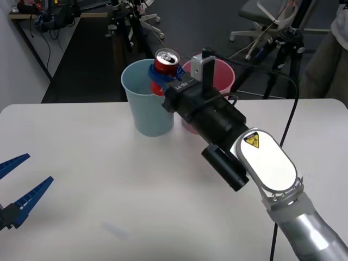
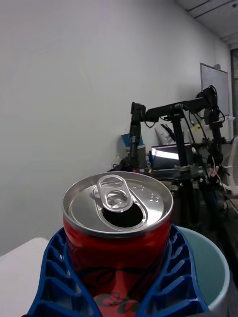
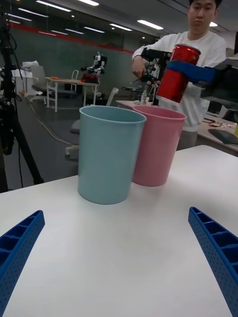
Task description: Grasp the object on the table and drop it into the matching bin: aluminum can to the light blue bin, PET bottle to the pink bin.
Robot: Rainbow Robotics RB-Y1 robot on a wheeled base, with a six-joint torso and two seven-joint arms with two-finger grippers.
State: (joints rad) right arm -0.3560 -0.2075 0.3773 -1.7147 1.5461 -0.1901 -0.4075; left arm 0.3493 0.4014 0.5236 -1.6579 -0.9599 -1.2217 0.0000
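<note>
Right gripper (image 1: 162, 76) is clamping the red can (image 1: 166, 61) upright w/ both fingers, holding it just short of the light blue bin (image 1: 144, 103); pink bin (image 1: 220, 76) adjacent. Left gripper (image 1: 19, 187) is idling wide open over table (image 1: 98, 185).

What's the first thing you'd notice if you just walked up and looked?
The red can jumps out: the right hand holds it up in the air in its blue fingers, higher than the bins, just short of the light blue bin. The pink bin stands right beside it on the white table. The left hand waits open, well above the table's near left.
</note>
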